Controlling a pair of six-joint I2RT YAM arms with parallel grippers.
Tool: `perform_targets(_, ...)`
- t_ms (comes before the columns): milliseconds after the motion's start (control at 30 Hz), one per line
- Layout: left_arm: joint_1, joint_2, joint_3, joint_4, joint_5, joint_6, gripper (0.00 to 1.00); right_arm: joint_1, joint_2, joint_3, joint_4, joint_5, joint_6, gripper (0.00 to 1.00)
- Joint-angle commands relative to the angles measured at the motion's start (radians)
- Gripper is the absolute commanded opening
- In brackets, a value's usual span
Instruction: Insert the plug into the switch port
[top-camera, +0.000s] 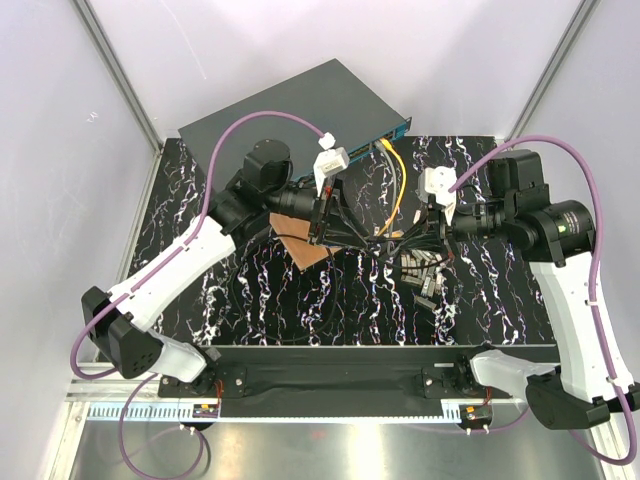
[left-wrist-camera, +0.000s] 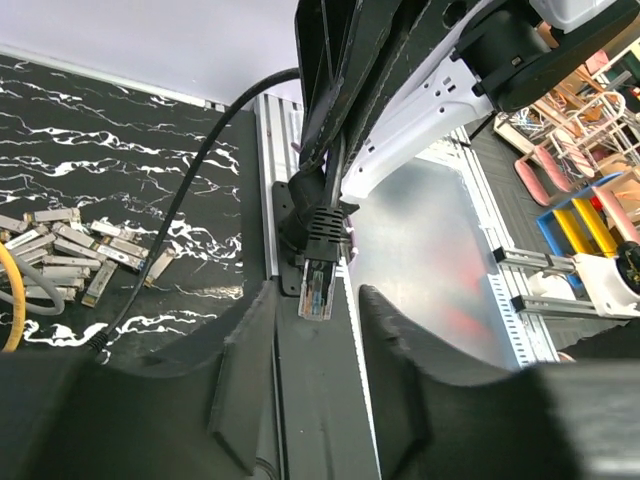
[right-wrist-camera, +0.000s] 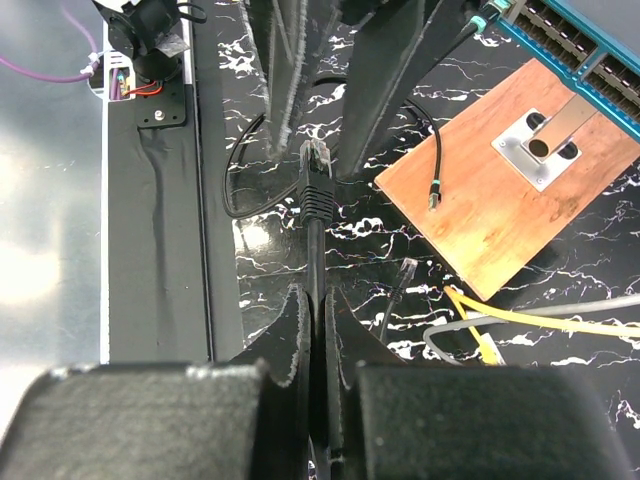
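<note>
Right tool (right-wrist-camera: 316, 305) is clamped shut on the black cable (right-wrist-camera: 318, 245), a short way behind the plug (right-wrist-camera: 315, 160). The plug sticks out ahead of it, nose toward the left tool (left-wrist-camera: 313, 300).

Largest on the surface (top-camera: 500, 300) is the switch (top-camera: 300, 105), lying at the far left. Its teal front edge with the ports (right-wrist-camera: 560, 30) is turned toward the middle of the surface. A wooden board (right-wrist-camera: 500, 190) lies just before that edge, and a scatter of small metal modules (left-wrist-camera: 80, 245) sits nearer the right arm.

The plug hangs above the surface between the two arms. Its long axis runs across from the right arm to the left, so it points past the port row rather than into it. The ports lie farther from the arm bases and off to the side of the plug's nose, beyond the board. The left arm is the nearer one to the switch.

The left tool stands part open, one finger on either side of the plug, with a gap showing on each side and no contact that I can see. This looks like a handover. Once gripped, the plug would need turning to face the teal edge.
</note>
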Motion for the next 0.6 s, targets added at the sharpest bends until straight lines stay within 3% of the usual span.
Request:
perform_targets(0, -0.004, 0.000, 0.022, 0.020, 0.033, 0.031, 0.38, 0.014, -0.018, 0.024, 0.037, -0.024, 0.010, 0.00)
perform_targets(100, -0.005, 0.006, 0.035, 0.010, 0.029, 0.038, 0.21, 0.022, -0.015, 0.023, 0.032, -0.024, 0.018, 0.05)
perform_targets(133, -0.005, 0.006, 0.046, -0.002, 0.030, 0.052, 0.12, 0.025, -0.008, 0.021, 0.017, -0.024, 0.024, 0.14)
perform_targets(233, -0.005, 0.009, 0.074, -0.051, 0.012, 0.104, 0.00, 0.042, 0.006, 0.026, -0.020, -0.016, 0.021, 0.33)
perform_targets(300, -0.005, 0.016, 0.109, -0.120, -0.005, 0.173, 0.00, 0.051, 0.035, 0.037, -0.052, -0.010, 0.030, 0.45)
perform_targets(567, -0.034, 0.027, 0.200, -0.344, -0.103, 0.437, 0.00, 0.094, 0.101, 0.075, -0.094, 0.055, 0.047, 0.43)
